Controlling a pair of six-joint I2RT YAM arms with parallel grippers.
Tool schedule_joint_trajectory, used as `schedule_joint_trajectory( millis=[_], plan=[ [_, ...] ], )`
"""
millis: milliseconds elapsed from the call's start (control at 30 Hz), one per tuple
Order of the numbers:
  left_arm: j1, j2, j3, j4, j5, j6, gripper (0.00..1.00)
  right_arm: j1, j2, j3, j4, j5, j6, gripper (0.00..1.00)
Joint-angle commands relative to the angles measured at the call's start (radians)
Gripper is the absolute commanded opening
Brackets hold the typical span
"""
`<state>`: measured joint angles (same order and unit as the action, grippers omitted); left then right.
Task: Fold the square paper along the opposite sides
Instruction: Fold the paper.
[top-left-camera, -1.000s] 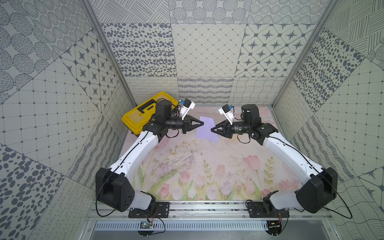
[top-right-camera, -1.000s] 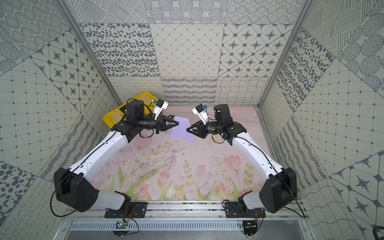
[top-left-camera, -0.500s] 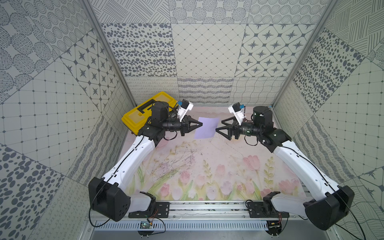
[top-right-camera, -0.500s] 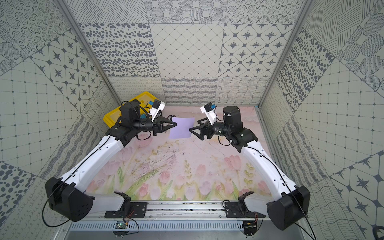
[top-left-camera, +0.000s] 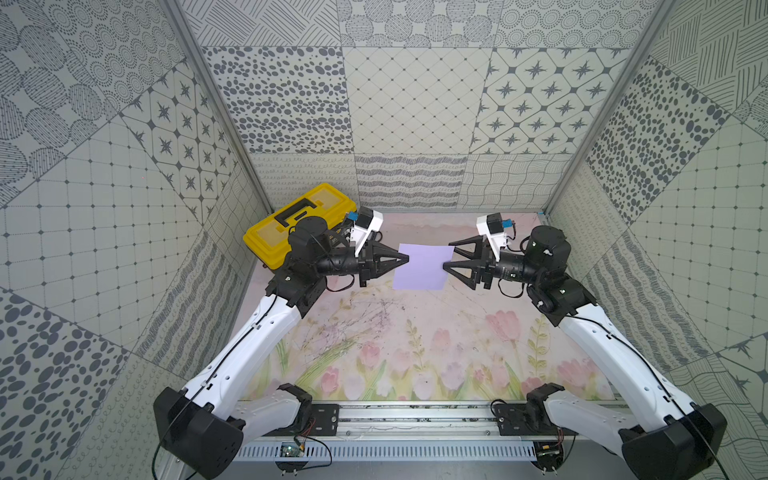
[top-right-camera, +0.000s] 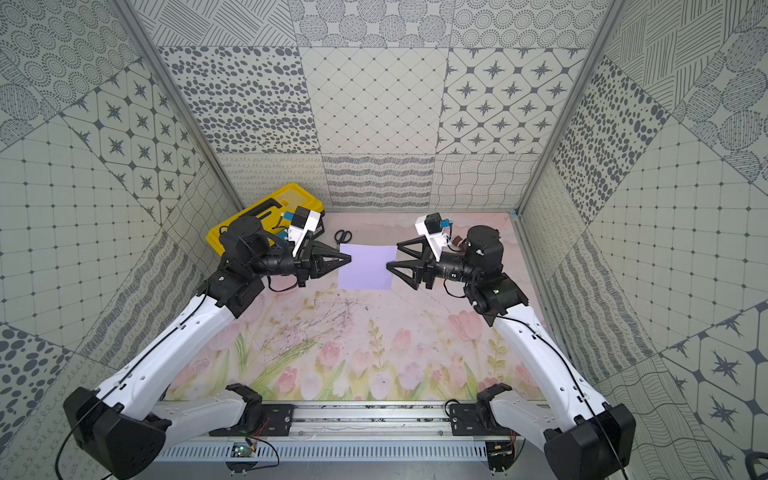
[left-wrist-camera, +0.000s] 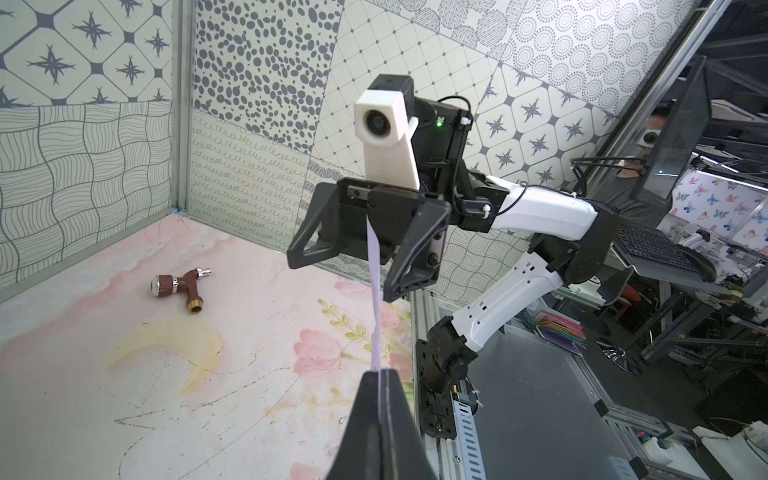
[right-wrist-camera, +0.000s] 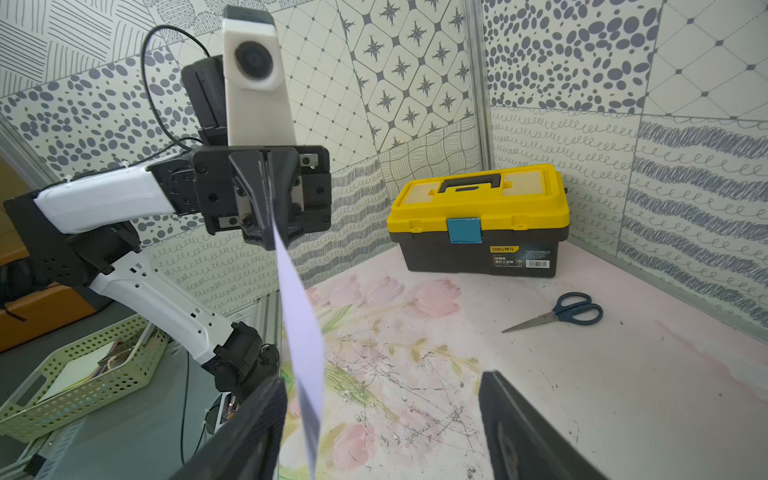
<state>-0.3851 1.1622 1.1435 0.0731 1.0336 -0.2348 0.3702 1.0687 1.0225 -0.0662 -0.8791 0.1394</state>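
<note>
The right end effector (top-left-camera: 448, 254) has let go and drawn back toward its own side; a second ago it was closed at the sheet's edge. The square paper (top-left-camera: 422, 267) is up off the tabletop (top-left-camera: 415, 340) over its far middle. It is pinched along one side by the left end effector (top-left-camera: 406, 259), whose jaws are clamped tight on it. The sheet's free side reaches in between the right jaws, which stand wide; it passes close by one finger (right-wrist-camera: 266, 411), and I cannot tell whether it brushes it. From the left wrist the paper (left-wrist-camera: 375, 291) shows only as a thin edge-on strip.

Both arms stretch out from the near rail, wrists about level, end effectors pointed at each other.

The yellow toolbox (right-wrist-camera: 478, 220) sits in the far corner on the left arm's side, lid down and blue latch closed, so its contents are hidden. Scissors (right-wrist-camera: 557, 316) lie beside it. A brown hose fitting (left-wrist-camera: 183, 286) lies near the opposite far corner. A green basket (right-wrist-camera: 83, 374) off the tabletop holds something pale that is hard to make out.
</note>
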Motion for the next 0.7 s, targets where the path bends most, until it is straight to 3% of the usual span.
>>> schedule_joint_trajectory(
  millis=[0,67,133,367,667],
  plan=[
    [-0.027,-0.064,-0.01,0.058,-0.064,-0.003,0.0,-0.004,-0.075,-0.016,0.072,0.197,0.016,0.76],
    [-0.03,-0.084,-0.023,0.054,-0.076,0.0,0.0,-0.007,-0.095,-0.021,0.048,0.36,0.022,0.74],
    [-0.032,-0.091,-0.03,0.058,-0.081,-0.003,0.0,-0.007,-0.085,-0.014,0.019,0.42,0.016,0.72],
    [-0.051,-0.044,-0.027,0.135,-0.075,-0.051,0.0,-0.001,0.011,0.018,0.019,0.254,0.055,0.7],
    [-0.057,-0.02,-0.016,0.103,-0.189,-0.005,0.0,0.035,-0.057,0.008,0.032,0.119,0.043,0.7]
  ],
)
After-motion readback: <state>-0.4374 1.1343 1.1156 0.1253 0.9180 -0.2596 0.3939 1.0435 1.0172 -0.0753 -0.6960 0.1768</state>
